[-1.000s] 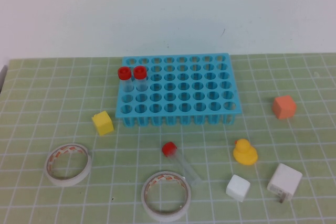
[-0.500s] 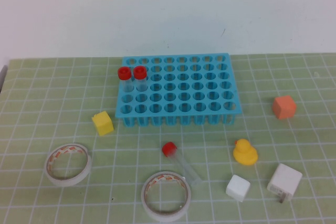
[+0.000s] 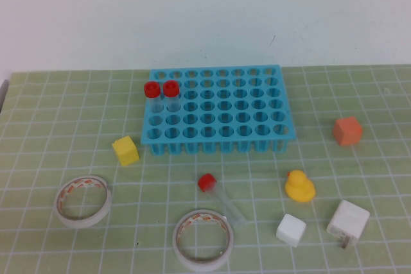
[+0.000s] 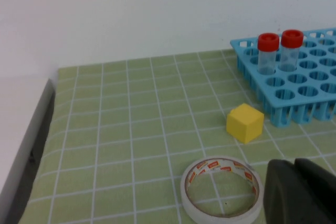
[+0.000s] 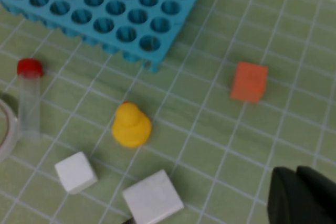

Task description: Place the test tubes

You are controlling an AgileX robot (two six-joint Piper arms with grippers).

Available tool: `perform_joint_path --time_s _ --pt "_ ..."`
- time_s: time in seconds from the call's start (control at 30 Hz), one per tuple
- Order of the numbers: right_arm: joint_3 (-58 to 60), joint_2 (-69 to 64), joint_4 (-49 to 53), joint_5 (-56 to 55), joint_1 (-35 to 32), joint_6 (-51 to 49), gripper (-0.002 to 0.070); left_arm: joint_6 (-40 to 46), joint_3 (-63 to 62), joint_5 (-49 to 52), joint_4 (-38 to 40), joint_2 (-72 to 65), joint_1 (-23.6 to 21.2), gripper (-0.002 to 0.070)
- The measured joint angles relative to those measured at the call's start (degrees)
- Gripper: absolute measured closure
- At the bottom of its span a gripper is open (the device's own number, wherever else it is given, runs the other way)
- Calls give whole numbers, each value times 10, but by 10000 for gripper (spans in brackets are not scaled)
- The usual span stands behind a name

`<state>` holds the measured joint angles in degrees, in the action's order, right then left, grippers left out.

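On the green gridded bench, seen from above, a blue plastic tube rack stands toward 12 o'clock. A pair of clear red-capped test tubes stands upright in neighbouring wells near its 9 o'clock edge. A third clear test tube with a red cap lies flat at the rack's 6 o'clock. Its cap points toward 11 o'clock and its closed end sits just beside a white tape roll. Neither claw shows here.

From the left wrist, the left claw is closed and empty, near a second tape roll, with a yellow cube between that roll and the rack. The bench's 9 o'clock edge shows well apart.

From the right wrist, the right claw is likewise closed on nothing, over bare bench near an orange cube.

The lying tube looks light, stiff and smooth, so it is likely to roll and may crack under a hard pinch. A hold across the body just below the cap seems best. Bare bench flanks it toward the yellow rubber duck; only the roll crowds its closed end. Most wells are free.
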<state>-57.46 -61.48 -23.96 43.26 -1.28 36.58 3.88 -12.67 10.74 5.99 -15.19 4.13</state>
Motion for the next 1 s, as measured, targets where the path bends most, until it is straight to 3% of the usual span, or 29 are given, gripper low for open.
perform_joint_path --time_s 0.17,0.37,0.5,0.63,0.77,0.93,1.0 --pt "-22 -122 -46 12 37 37 678 -1 0 -2 -1 -6 0 676" --pt "-27 -223 -61 -46 188 42 678 -1 0 -10 -2 -7 0 676" --pt "-54 -293 -24 -89 297 41 678 -1 0 -11 -2 -7 0 676" --pt "-119 -366 48 -79 355 2 663 -1 0 -12 -2 -7 0 676" --pt "-197 -437 74 -37 376 -28 555 -1 0 -15 -2 -7 0 676" --pt "-287 -519 90 -1 378 -88 356 -1 0 -15 -2 -7 0 676" --pt "-316 -546 97 7 378 -109 315 -1 0 -15 -2 -7 0 676"
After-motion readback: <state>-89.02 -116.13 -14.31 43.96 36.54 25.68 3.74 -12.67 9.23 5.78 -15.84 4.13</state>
